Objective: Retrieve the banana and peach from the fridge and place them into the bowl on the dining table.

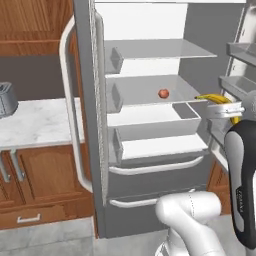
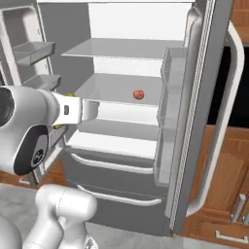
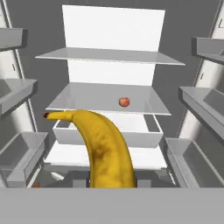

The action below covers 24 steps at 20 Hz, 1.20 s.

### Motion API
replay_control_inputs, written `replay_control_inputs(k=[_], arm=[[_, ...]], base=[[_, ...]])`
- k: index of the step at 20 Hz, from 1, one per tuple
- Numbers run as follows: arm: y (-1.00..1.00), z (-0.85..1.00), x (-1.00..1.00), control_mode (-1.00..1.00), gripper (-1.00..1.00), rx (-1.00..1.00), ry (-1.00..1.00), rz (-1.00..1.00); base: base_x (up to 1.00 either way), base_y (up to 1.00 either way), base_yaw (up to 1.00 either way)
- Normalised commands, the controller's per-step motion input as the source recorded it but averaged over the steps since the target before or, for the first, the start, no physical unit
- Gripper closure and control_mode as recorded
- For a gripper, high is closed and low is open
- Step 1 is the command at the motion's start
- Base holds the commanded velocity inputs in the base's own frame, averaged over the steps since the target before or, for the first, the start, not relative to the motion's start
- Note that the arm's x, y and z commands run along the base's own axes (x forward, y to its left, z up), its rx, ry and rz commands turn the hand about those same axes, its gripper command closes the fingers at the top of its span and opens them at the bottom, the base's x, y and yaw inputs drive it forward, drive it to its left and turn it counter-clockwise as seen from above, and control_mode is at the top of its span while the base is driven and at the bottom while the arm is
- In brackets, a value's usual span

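Note:
My gripper (image 1: 223, 107) is shut on the yellow banana (image 1: 214, 98), holding it in front of the open fridge (image 1: 150, 185). In the hand view the banana (image 3: 105, 153) curves up from the bottom centre and hides the fingertips. The peach (image 1: 163, 93), small and red-orange, rests on the middle shelf, deeper inside than the hand. It appears again as the peach (image 2: 138, 94) and the peach (image 3: 124, 102), apart from the gripper (image 2: 90, 110). The bowl and the dining table are out of view.
Both fridge doors stand wide open, with door bins (image 3: 199, 162) on either side of the hand. A white crisper drawer (image 3: 109, 133) sits below the peach's shelf. A toaster (image 1: 6, 100) stands on a marble counter (image 1: 40, 122) over wooden cabinets (image 2: 228, 185).

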Motion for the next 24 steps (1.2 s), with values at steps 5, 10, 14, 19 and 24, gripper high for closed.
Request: replay_control_inputs(k=[5, 10, 14, 19, 24], arm=[[0.0, 0.0, 0.0, 1.0, 1.0, 0.0, 0.0, 0.0], [0.0, 0.0, 0.0, 1.0, 1.0, 0.0, 0.0, 0.0], [0.0, 0.0, 0.0, 1.0, 1.0, 0.0, 0.0, 0.0], [0.0, 0.0, 0.0, 1.0, 1.0, 0.0, 0.0, 0.0], [0.0, 0.0, 0.0, 1.0, 1.0, 0.0, 0.0, 0.0]], base=[[-0.77, -0.17, 0.24], [-0.55, -0.24, 0.38], [-0.5, -0.32, 0.49], [-0.57, -0.41, 0.6], [-0.67, -0.4, 0.66]])
